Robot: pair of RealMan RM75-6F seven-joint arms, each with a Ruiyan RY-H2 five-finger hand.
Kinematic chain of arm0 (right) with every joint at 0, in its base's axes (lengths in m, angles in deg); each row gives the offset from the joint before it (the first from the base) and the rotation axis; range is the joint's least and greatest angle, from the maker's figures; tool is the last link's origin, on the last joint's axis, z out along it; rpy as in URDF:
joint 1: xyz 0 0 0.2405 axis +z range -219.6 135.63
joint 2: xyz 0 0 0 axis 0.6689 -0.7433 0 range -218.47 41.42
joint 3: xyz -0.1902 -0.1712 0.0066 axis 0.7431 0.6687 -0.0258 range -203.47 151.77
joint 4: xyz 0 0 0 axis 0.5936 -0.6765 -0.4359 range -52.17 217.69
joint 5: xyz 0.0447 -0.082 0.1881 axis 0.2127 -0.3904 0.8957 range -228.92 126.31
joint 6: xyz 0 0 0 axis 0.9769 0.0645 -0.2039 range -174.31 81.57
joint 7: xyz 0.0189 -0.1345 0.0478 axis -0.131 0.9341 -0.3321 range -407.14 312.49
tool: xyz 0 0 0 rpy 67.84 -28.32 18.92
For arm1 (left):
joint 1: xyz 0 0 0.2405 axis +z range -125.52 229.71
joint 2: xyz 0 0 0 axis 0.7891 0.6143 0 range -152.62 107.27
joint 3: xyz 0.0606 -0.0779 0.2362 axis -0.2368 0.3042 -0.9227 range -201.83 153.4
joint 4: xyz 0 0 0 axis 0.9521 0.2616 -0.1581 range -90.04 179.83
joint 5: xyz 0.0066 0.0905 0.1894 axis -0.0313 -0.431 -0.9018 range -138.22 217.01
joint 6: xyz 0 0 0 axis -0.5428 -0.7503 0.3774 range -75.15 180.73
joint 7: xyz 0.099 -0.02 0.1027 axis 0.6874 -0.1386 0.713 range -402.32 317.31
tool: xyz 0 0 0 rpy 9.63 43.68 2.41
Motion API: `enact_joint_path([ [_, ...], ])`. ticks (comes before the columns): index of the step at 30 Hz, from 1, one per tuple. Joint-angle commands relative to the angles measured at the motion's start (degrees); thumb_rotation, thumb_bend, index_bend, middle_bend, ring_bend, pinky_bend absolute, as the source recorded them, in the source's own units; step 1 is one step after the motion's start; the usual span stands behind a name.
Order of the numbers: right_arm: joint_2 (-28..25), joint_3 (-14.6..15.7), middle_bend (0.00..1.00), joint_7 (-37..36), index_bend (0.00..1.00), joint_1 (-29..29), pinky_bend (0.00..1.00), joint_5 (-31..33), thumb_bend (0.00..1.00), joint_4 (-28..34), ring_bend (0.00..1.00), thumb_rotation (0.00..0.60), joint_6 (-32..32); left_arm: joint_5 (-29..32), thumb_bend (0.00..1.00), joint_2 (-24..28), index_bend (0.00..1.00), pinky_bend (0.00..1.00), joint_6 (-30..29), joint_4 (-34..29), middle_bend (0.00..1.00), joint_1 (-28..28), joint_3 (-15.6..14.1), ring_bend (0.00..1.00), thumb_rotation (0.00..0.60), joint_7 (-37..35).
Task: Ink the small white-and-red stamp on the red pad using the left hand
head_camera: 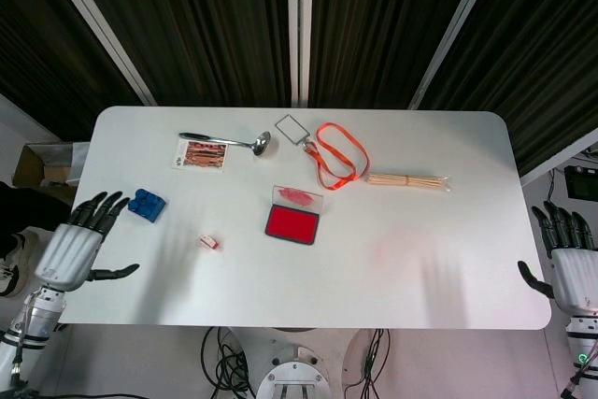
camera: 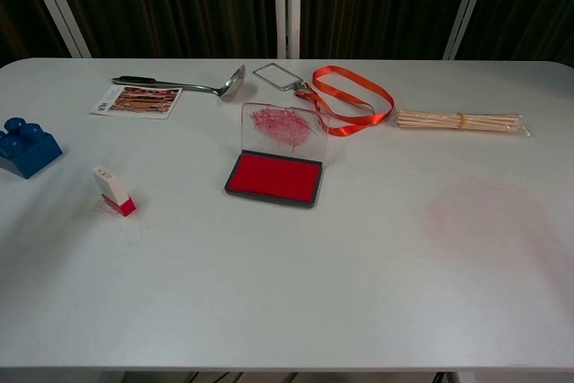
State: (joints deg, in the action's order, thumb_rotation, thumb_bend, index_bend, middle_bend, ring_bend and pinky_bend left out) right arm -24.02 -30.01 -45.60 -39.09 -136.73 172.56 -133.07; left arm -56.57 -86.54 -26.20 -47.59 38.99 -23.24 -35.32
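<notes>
Stamp (head_camera: 208, 243) sits untouched on table (head_camera: 420, 268) left of open red pad (head_camera: 291, 223), so left hand (head_camera: 73, 251), fingers spread and empty at the near-left edge, looks staged for reach; right hand (head_camera: 572, 268) idle, open.

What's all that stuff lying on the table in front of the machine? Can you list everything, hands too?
table: one, white, seen in both views
stamp: one, white and red, near left part of table
ink pad: one, red, lid up, centre
block: one, blue, far left edge
card: one, printed picture, back left
ladle: one, silver, behind the card
lanyard: one, orange, with a clear badge holder, back centre
sticks: one bagged bundle, pale wood, back right
left hand: one, grey and black, fingers spread, at table's left edge
right hand: one, same colours, fingers spread, off the right edge
</notes>
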Motion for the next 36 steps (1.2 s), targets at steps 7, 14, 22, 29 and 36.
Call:
enact_joint_path([
  [7, 0.9, 0.4, 0.0, 0.4, 0.0, 0.0, 0.0, 0.9, 0.2, -0.5, 0.0, 0.6, 1.3, -5.1, 0.02, -1.8, 0.06, 0.77, 9.8, 2.2, 0.19, -8.7, -0.6, 0.54, 0.6, 3.9],
  [14, 0.4, 0.5, 0.0, 1.1, 0.0, -0.3, 0.0, 0.8, 0.2, 0.3, 0.0, 0.6, 0.9, -3.4, 0.05, -5.5, 0.13, 0.91, 14.2, 8.5, 0.23, -11.6, -1.3, 0.78, 0.6, 0.6],
  [22, 0.4, 0.7, 0.0, 1.1, 0.0, -0.6, 0.0, 1.1, 0.2, 0.0, 0.0, 0.6, 1.1, -5.9, 0.05, -12.8, 0.14, 0.91, 9.8, 20.0, 0.23, -12.8, -1.7, 0.8, 0.6, -5.1],
  [29, 0.6, 0.7, 0.0, 1.1, 0.0, -0.6, 0.0, 1.1, 0.2, -0.3, 0.0, 0.6, 1.2, -6.8, 0.1, -17.8, 0.15, 0.91, 10.2, 26.1, 0.23, -14.7, -3.1, 0.8, 0.6, -8.4],
  [36, 0.2, 0.5, 0.0, 1.2, 0.0, -0.7, 0.0, 1.5, 0.2, 0.0, 0.0, 0.6, 1.3, -8.1, 0.11, -21.7, 0.21, 0.91, 9.4, 31.4, 0.24, -16.3, -4.4, 0.8, 0.6, -10.6],
])
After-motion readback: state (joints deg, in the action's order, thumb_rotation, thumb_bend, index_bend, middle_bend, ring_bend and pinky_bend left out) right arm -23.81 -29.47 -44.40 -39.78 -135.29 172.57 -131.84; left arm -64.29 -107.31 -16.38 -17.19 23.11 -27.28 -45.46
